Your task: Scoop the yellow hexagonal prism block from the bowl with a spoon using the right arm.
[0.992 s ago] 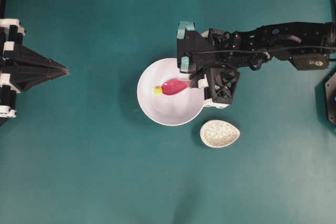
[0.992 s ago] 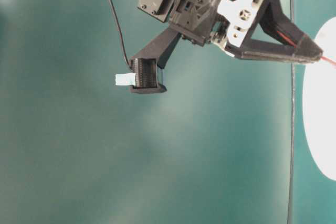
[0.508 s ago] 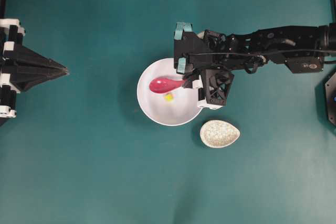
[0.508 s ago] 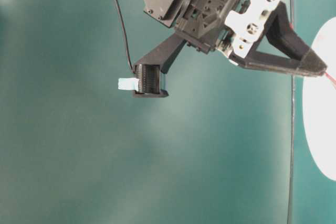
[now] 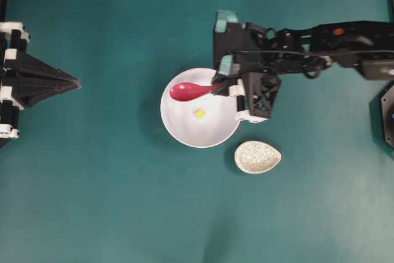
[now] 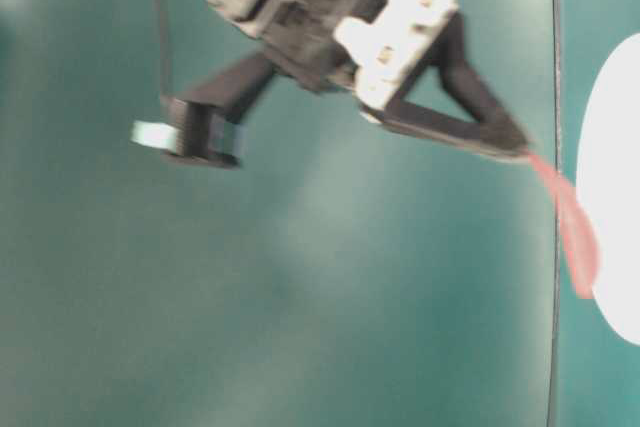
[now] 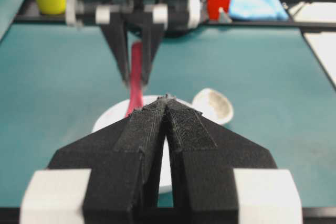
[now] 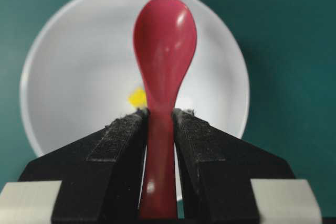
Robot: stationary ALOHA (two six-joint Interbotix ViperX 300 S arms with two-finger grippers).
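While my right gripper is clamping the spoon by its handle, its scoop is hovering empty over the bowl at ten o'clock. I'm seeing the yellow hexagonal prism block lying alone at the bowl's centre; my left gripper is sitting closed.

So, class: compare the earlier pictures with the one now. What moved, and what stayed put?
The right gripper lifted the spoon toward the bowl's far rim, scoop empty. The yellow block, earlier at the spoon's tip, slid to mid-bowl. Bowl, spoon rest and left gripper stayed put; the spoon remains gripped.
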